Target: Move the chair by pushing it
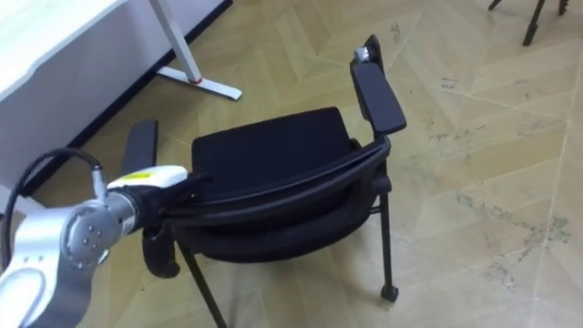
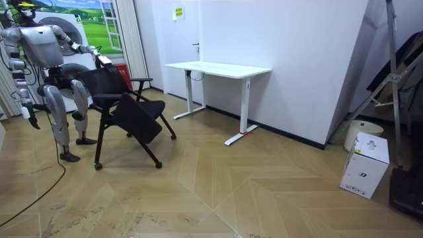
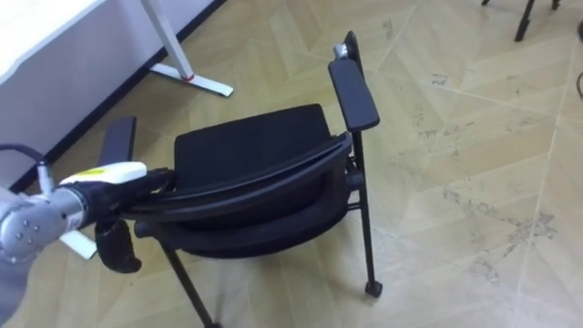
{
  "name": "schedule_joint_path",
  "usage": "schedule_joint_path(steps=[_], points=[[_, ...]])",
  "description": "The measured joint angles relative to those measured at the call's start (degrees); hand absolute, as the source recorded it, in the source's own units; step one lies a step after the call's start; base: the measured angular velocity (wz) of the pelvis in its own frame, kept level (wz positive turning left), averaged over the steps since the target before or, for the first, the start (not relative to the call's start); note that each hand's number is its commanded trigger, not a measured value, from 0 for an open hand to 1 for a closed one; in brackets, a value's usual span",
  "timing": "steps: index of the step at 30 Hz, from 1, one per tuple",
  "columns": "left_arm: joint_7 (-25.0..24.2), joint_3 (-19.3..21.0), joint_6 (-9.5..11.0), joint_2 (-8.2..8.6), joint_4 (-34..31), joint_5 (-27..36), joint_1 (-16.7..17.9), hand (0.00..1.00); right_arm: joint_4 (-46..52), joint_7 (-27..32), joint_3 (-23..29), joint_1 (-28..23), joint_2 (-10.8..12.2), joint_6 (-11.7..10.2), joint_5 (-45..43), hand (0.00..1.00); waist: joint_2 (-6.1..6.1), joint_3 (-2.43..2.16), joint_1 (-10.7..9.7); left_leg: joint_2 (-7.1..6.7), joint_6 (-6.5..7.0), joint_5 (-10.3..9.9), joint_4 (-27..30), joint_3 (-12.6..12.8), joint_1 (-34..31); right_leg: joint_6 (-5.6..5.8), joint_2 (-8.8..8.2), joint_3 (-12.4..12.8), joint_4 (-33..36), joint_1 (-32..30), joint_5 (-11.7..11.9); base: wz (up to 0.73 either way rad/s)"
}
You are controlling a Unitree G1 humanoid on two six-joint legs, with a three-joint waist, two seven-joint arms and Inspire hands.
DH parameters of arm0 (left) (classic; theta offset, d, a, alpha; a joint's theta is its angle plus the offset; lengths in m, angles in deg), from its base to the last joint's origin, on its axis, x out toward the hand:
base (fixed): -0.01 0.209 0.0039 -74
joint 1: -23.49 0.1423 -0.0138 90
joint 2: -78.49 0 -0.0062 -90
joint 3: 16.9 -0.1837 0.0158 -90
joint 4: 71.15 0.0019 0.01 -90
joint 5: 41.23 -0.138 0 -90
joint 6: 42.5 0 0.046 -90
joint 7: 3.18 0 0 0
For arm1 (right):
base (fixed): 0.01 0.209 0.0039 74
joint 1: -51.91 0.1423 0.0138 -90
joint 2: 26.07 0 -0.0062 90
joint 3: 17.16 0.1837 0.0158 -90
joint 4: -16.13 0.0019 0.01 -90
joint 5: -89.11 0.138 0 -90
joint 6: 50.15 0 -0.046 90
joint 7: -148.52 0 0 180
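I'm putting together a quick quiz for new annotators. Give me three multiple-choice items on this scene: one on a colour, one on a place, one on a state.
1. The chair is: A red; B black; C white.
2. The white box stands: A on the chair's seat; B on the floor; C on a shelf.
3. The left robot hand is: A hanging free; B flat on the seat; C open at the backrest.
Answers: B, its seat and backrest both look black; B, it rests on the wood floor; C, its fingers are open at the backrest's top edge.
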Motion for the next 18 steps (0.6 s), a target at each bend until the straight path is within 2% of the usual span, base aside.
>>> schedule_joint_path(steps=[2,5,7,8,13,18], points=[[3.6,-0.1,0.1,1.4,1.3,-1.5,0.6,0.0,0.1,0.8,0.0,-0.2,0.7,0.0,1.1,0.0,-1.23,-0.31,-0.3,0.06,0.0,0.0,-0.3,0.1,0.1,0.0,0.1,0.0,-0.2,0.0,0.0,0.0],[7.3,-0.1,0.4,1.86,1.7,-2.1,1.8,0.0,0.1,1.6,0.1,-1.1,0.9,0.1,1.4,0.0,-2.55,-0.78,-0.3,0.04,0.0,0.0,-0.5,0.5,0.9,0.0,0.17,0.5,-0.1,0.1,0.0,-0.06],[9.4,-0.1,0.5,2.09,2.6,-2.2,2.3,0.0,0.1,2.5,0.1,-1.2,1.0,0.1,1.4,0.0,-3.03,-0.97,-0.3,0.03,0.0,0.0,-0.5,1.1,1.2,0.03,0.24,1.1,-0.1,0.4,0.0,-0.14],[10.6,-0.1,0.6,2.41,3.4,-2.6,2.3,0.0,0.1,3.0,0.1,-1.3,1.1,0.0,1.4,0.0,-3.22,-0.89,-0.3,0.03,0.0,0.0,-0.6,1.6,1.5,0.05,0.29,1.4,-0.1,0.6,0.0,-0.11],[17.9,0.1,1.8,5.06,6.9,-4.9,3.6,0.0,2.7,4.6,0.6,-2.8,1.7,0.0,1.4,0.0,-3.26,-0.81,-0.2,0.07,0.0,0.0,-0.7,2.0,2.5,0.06,0.59,2.5,-0.1,1.1,0.0,-0.09],[25.4,0.1,4.0,7.2,12.3,-6.2,3.1,0.0,4.3,4.8,0.7,-3.5,1.7,0.0,-0.2,0.0,-3.26,-0.81,0.2,0.09,0.0,0.0,-0.8,2.2,3.0,0.04,0.68,2.8,0.0,1.0,0.1,-0.01]])
